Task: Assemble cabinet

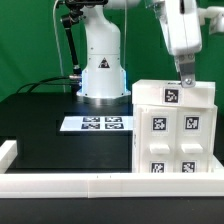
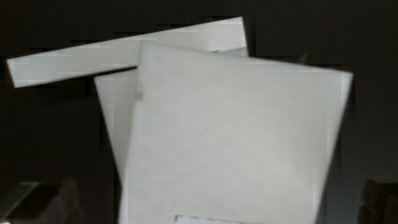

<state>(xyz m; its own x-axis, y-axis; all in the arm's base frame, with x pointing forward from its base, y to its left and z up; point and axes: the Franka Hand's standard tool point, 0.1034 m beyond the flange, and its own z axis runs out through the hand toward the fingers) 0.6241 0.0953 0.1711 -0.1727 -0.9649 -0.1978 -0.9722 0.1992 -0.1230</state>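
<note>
Cabinet (image 1: 176, 130): white tagged box, stood upright on the black tabletop (image 1: 40, 115) at 4 o'clock in the exterior view, against the border rail (image 1: 100, 183). Tool (image 1: 185, 79) is seen directly above, at its top edge; finger spread cannot be told.

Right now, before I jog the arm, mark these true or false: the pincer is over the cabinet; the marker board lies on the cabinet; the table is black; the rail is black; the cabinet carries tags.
1. The pincer is over the cabinet: true.
2. The marker board lies on the cabinet: false, it lies flat on the table, beside the cabinet.
3. The table is black: true.
4. The rail is black: false, it is white.
5. The cabinet carries tags: true.
</note>
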